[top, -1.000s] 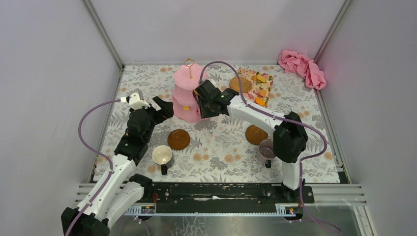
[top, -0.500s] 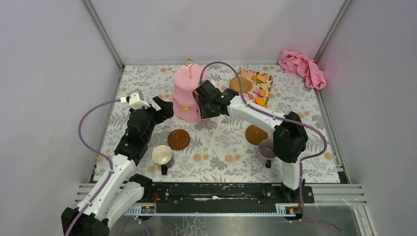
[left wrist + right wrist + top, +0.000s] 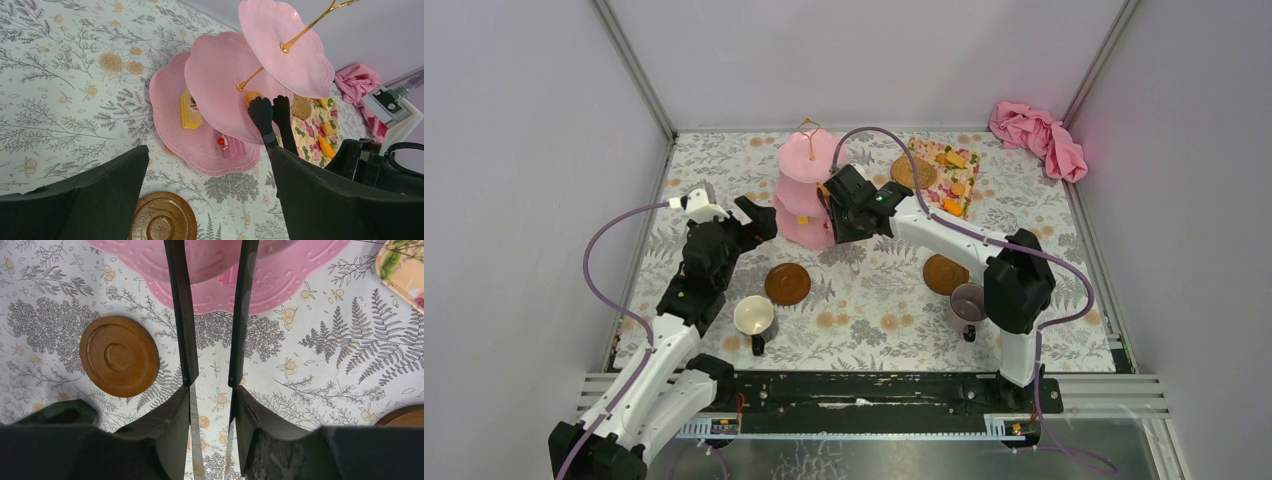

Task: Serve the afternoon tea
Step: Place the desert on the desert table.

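Observation:
The pink three-tier cake stand (image 3: 802,190) stands at the back middle. My right gripper (image 3: 211,390) is shut on the slim black tongs (image 3: 182,315). The tong tips (image 3: 261,109) reach over the stand's middle tier, right beside an orange biscuit (image 3: 253,96) lying there; I cannot tell if they touch it. My left gripper (image 3: 207,165) hangs open and empty, left of the stand. More biscuits (image 3: 954,188) lie on a floral tray. The white mug (image 3: 753,316) is front left and the purple mug (image 3: 967,302) front right. Brown saucers (image 3: 787,284) (image 3: 945,274) lie between them.
A yellow cake slice (image 3: 189,110) and a pink one (image 3: 231,147) sit on the stand's bottom tier. A woven coaster (image 3: 913,172) lies beside the floral tray (image 3: 932,158). The pink cloth (image 3: 1039,135) is bunched in the back right corner. Walls close in on three sides.
My right gripper with the tongs has edged slightly to the right, away from the stand. The left arm has not moved.

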Controlling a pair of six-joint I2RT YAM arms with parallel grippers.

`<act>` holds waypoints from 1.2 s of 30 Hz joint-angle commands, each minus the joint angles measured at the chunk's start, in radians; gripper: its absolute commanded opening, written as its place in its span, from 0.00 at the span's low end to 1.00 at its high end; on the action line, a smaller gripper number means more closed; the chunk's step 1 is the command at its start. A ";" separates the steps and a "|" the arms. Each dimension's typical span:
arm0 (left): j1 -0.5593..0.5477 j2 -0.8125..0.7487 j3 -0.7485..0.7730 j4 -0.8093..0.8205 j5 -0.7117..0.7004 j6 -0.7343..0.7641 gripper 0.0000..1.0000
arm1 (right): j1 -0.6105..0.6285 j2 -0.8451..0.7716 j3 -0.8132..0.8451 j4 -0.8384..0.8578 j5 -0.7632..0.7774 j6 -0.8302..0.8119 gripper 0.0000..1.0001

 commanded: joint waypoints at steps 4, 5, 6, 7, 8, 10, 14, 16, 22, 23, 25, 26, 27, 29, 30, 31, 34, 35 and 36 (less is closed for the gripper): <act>-0.003 -0.005 0.009 0.051 -0.017 0.000 1.00 | 0.009 -0.078 0.006 0.018 -0.017 -0.018 0.42; -0.003 -0.005 0.010 0.051 -0.017 0.000 1.00 | 0.008 -0.081 0.007 0.022 -0.019 -0.017 0.42; -0.003 -0.005 0.008 0.051 -0.018 0.001 1.00 | 0.008 -0.083 0.006 0.026 -0.020 -0.016 0.42; -0.004 -0.005 0.008 0.051 -0.018 0.001 1.00 | 0.008 -0.086 -0.016 0.029 -0.025 -0.015 0.42; -0.004 -0.006 0.008 0.051 -0.019 0.001 1.00 | 0.009 -0.087 -0.022 0.031 -0.026 -0.015 0.43; -0.003 -0.002 0.009 0.051 -0.018 0.001 1.00 | 0.008 -0.088 -0.029 0.031 -0.027 -0.014 0.43; -0.003 0.004 0.012 0.051 -0.016 -0.001 1.00 | 0.008 -0.091 -0.034 0.031 -0.025 -0.015 0.44; -0.003 0.005 0.013 0.051 -0.017 0.000 1.00 | 0.009 -0.090 -0.034 0.031 -0.025 -0.016 0.45; -0.004 0.000 0.012 0.052 -0.019 0.002 1.00 | 0.008 -0.097 -0.028 0.023 -0.020 -0.021 0.45; -0.004 0.003 0.014 0.051 -0.018 0.003 1.00 | 0.008 -0.102 -0.033 0.026 -0.021 -0.020 0.45; -0.004 0.003 0.013 0.051 -0.015 0.002 1.00 | 0.008 -0.109 -0.040 0.029 -0.024 -0.017 0.45; -0.003 0.001 0.013 0.050 -0.016 0.002 1.00 | 0.010 -0.112 -0.042 0.029 -0.026 -0.017 0.45; -0.003 -0.003 0.011 0.050 -0.019 0.002 1.00 | 0.009 -0.117 -0.047 0.031 -0.023 -0.016 0.45; -0.004 -0.008 0.009 0.048 -0.024 0.004 1.00 | 0.009 -0.121 -0.050 0.034 -0.022 -0.016 0.45; -0.003 -0.009 0.011 0.045 -0.026 0.003 1.00 | 0.009 -0.124 -0.052 0.034 -0.025 -0.016 0.45; -0.003 -0.010 0.011 0.043 -0.028 0.005 1.00 | 0.009 -0.129 -0.056 0.037 -0.028 -0.015 0.45; -0.003 -0.013 0.010 0.041 -0.031 0.005 1.00 | 0.009 -0.137 -0.067 0.047 -0.037 -0.011 0.44; -0.003 -0.012 0.010 0.042 -0.033 0.004 1.00 | 0.009 -0.139 -0.071 0.046 -0.040 -0.009 0.43; -0.004 -0.011 0.012 0.043 -0.032 0.004 1.00 | 0.010 -0.143 -0.074 0.045 -0.042 -0.009 0.43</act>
